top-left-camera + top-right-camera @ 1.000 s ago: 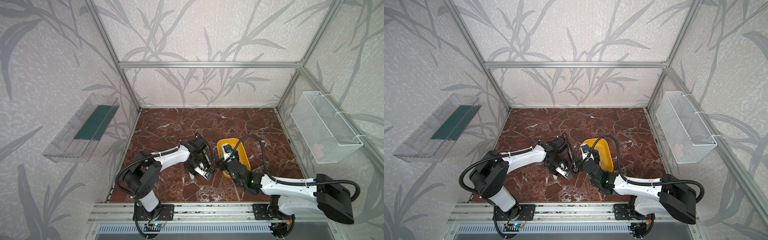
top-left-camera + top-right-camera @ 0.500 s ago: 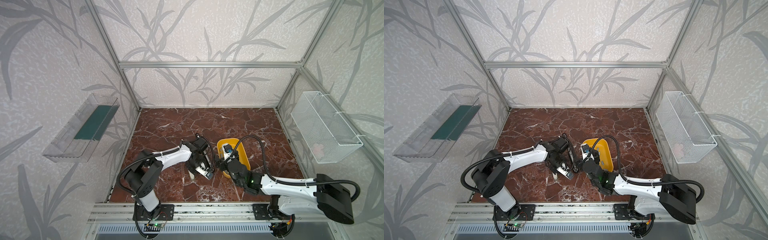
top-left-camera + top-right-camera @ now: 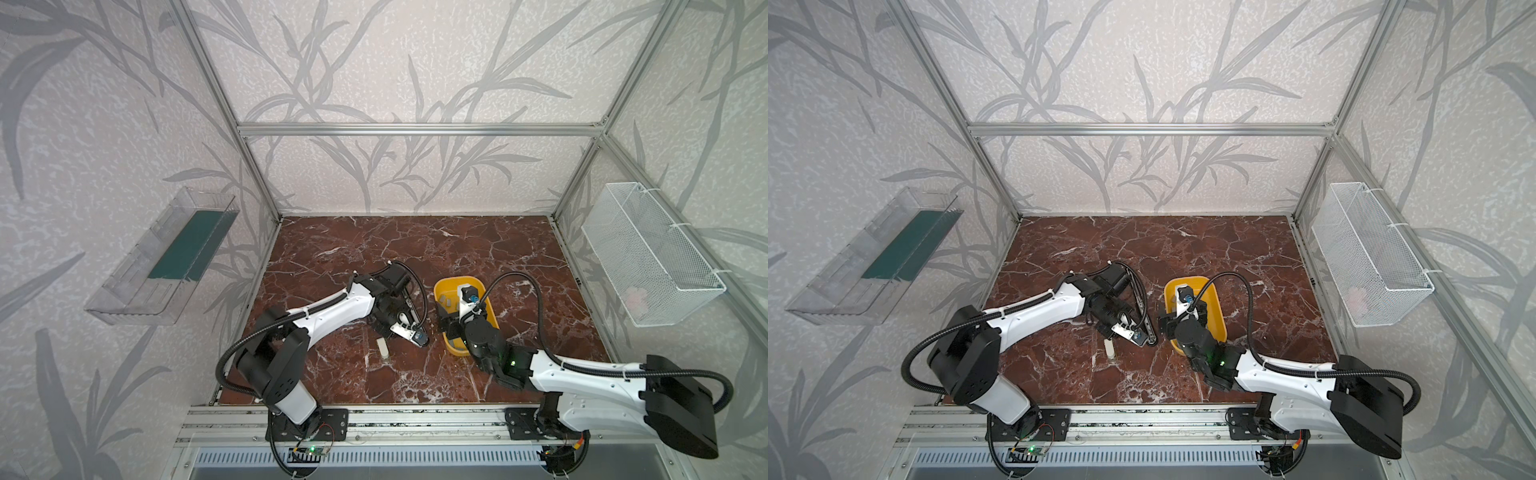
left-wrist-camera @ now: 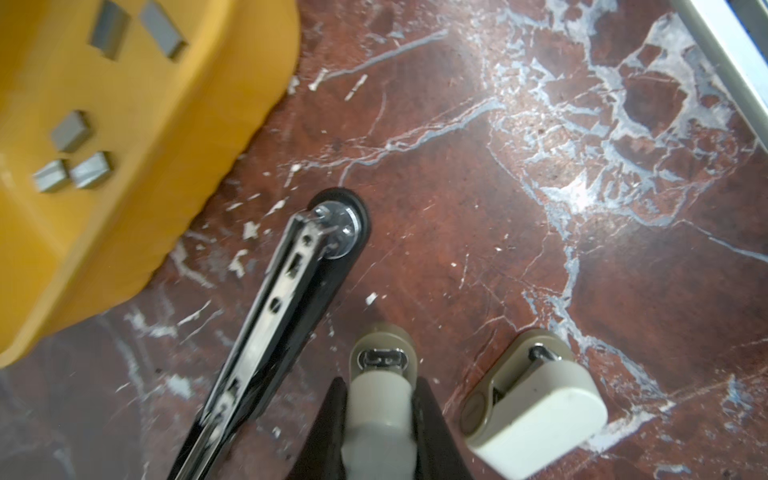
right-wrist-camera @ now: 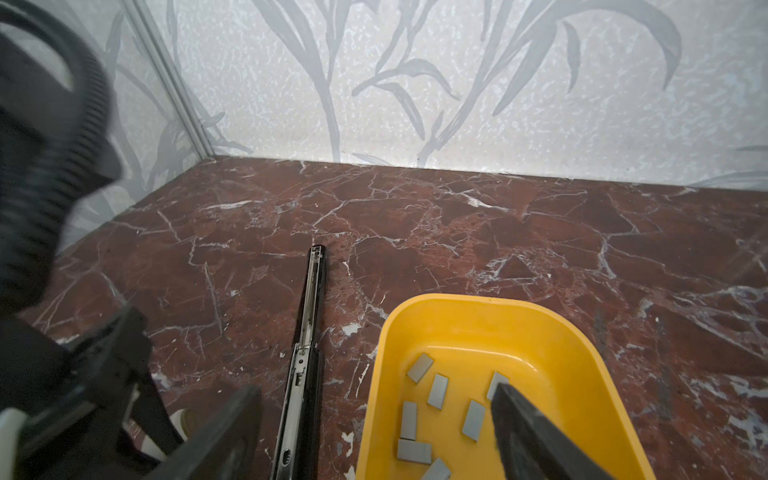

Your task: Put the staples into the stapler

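**All visible staples lie in the tray; left fingers have just shut on a mini stapler**

Several grey staples [image 5: 437, 390] lie loose and flat on the floor of the yellow tray [image 5: 478, 320]. None has been picked up, and none shows in any stapler.

Above them, the right fingers [image 5: 523, 424] are spread wide and hold nothing. One hangs over the tray's inside, near a staple. The other is outside the tray wall, on the side where the black stapler [image 5: 309, 316] lies. That stapler is just beside the tray, opened out long and flat on the surface [image 5: 457, 216], with its metal channel facing up.

Beyond the black stapler from the tray are two cream mini staplers. The left fingers [image 4: 432, 424], partly open a second ago, are now clamped on one mini stapler [image 4: 380, 419], one on each of its sides. The spare mini [image 4: 536, 407] lies free just beside it, farther from the tray. Whether the gripped one is lifted or is resting on the surface cannot be told.

This closure probably means the gripped mini stapler is the one to be loaded, although the black one is already open. The left side is then secured, and the next move would fall to the right fingers: come down and pinch one staple strip. Flat strips on smooth plastic may slide away rather than lift.
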`<state>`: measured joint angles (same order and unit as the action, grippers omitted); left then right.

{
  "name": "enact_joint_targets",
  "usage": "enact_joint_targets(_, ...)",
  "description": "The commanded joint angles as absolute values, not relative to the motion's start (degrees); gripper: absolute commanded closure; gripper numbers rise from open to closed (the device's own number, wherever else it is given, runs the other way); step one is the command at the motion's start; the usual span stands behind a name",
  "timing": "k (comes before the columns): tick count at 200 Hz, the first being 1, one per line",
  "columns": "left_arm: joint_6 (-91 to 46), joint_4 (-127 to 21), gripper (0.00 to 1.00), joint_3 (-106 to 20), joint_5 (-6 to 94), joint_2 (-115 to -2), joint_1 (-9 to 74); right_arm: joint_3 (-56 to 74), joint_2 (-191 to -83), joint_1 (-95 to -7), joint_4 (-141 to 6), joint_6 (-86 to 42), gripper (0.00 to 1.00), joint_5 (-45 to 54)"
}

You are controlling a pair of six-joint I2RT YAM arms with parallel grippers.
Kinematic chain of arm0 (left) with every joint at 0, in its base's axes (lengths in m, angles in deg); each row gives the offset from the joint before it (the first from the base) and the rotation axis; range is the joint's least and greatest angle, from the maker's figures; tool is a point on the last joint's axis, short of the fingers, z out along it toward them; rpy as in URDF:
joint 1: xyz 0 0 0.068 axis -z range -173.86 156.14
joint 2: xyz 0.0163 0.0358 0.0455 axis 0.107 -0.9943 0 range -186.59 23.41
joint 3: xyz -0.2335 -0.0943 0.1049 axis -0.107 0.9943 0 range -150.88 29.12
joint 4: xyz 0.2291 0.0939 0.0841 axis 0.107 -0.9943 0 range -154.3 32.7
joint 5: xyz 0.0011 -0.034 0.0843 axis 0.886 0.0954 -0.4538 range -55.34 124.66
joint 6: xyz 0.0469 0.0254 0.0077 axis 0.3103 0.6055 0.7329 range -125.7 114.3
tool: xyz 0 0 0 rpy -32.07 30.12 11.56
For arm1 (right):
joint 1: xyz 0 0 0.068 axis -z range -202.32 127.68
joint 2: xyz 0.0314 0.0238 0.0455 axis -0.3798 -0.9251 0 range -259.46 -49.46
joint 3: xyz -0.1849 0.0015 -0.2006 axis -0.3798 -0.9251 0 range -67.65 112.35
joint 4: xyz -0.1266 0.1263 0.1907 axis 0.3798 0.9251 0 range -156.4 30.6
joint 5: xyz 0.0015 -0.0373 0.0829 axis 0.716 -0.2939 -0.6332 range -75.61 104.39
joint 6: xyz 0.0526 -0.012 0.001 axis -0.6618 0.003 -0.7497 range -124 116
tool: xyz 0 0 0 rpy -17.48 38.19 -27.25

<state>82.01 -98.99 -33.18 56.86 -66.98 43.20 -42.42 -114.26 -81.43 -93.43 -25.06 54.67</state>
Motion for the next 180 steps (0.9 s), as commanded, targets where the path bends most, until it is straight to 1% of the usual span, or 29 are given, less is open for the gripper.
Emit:
enact_joint_targets(1, 78.80, -94.24, 1.00, -32.85, 62.10, -61.25, 41.16, -43.19, -111.41, -78.61, -92.66, -30.68, 0.15, 53.50)
enact_joint_targets(32, 75.13, -83.95, 1.00, -28.32, 62.95, -56.39, 39.89, -41.59, -112.24, -78.13, -91.81, -29.95, 0.19, 47.63)
enact_joint_targets(45, 73.57, -80.30, 1.00, -26.67, 63.93, -54.99, 39.53, -40.67, -113.22, -78.13, -91.89, -29.01, 0.25, 43.83)
enact_joint_targets(65, 73.17, -79.09, 1.00, -25.73, 65.99, -54.12, 39.45, -39.35, -114.85, -78.11, -91.95, -27.82, 0.29, 39.24)
enact_joint_targets(101, 72.11, -78.96, 1.00, -25.81, 68.61, -52.99, 39.45, -38.72, -116.87, -78.12, -94.18, -26.83, 0.30, 33.72)
enact_joint_targets(122, 69.26, -76.05, 1.00, -25.13, 69.56, -52.05, 39.41, -38.74, -117.26, -78.13, -95.52, -26.13, 0.30, 31.02)
enact_joint_targets(165, 70.77, -76.90, 1.00, -24.79, 71.99, -51.78, 39.43, -38.30, -118.75, -78.13, -97.46, -25.54, 0.30, 26.54)
enact_joint_targets(180, 71.41, -77.44, 1.00, -24.69, 72.40, -51.74, 39.45, -38.13, -119.28, -78.12, -97.60, -25.70, 0.30, 26.45)
